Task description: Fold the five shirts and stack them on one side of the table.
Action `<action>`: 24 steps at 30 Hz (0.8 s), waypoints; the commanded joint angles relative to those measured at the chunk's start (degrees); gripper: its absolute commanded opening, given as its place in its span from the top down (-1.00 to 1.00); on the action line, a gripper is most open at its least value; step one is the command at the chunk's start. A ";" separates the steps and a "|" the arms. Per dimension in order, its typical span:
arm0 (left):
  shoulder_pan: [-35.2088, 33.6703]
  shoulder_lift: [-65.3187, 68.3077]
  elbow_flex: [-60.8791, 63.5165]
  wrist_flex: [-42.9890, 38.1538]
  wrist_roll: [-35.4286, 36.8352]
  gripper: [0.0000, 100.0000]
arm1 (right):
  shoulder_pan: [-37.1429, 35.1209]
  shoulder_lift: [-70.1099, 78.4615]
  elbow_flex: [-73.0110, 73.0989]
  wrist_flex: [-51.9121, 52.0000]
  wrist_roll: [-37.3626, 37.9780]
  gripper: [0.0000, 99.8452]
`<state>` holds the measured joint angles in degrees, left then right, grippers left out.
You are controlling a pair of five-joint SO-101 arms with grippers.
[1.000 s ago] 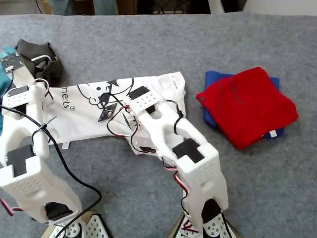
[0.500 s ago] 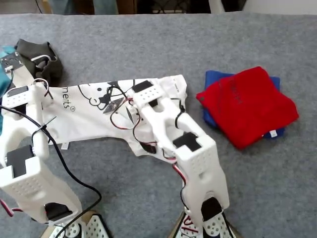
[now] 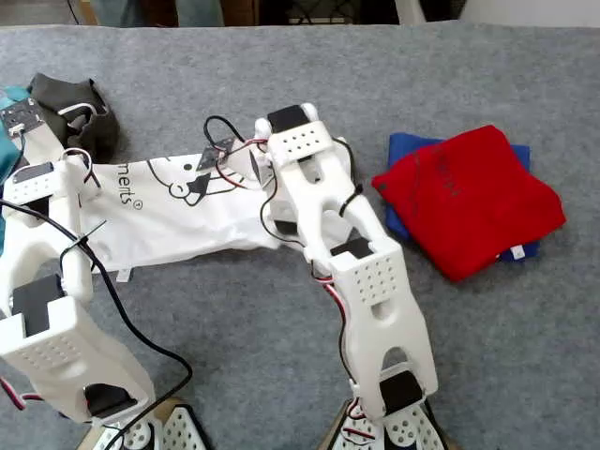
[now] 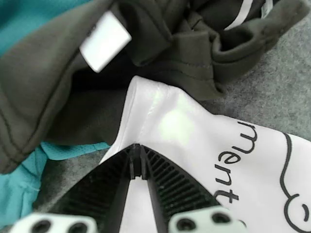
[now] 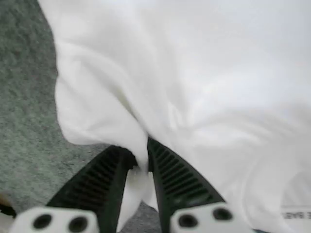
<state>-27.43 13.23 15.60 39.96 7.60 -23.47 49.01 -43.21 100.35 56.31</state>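
The white shirt [image 3: 159,220] carries black line drawings and black lettering. To its right in the high view, a red shirt [image 3: 469,202] covers a blue shirt [image 3: 403,150]. At its other end are a dark shirt [image 3: 70,112], perhaps charcoal-olive, with a white label, and a teal shirt [image 4: 24,14]. The table [image 3: 234,84] is grey.

On the counter [image 3: 375,75], the spread shirt [image 3: 169,220] lies from centre toward 9 o'clock. At 3 o'clock, the upper folded shirt [image 3: 469,197] sits on the lower folded shirt [image 3: 401,150]. The crumpled shirt [image 3: 70,108] lies at 10 o'clock.
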 commanded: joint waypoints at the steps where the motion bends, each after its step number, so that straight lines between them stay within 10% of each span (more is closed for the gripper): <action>1: 0.22 -0.53 -2.15 0.18 -0.35 0.94 | 0.09 1.01 -9.19 0.00 4.66 0.97; 24: 0.48 -0.53 -1.98 0.18 -0.35 0.94 | -4.40 5.14 -23.69 0.09 17.23 0.96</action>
<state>-27.43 13.23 15.60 39.96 7.60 -26.55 54.73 -63.78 100.53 72.92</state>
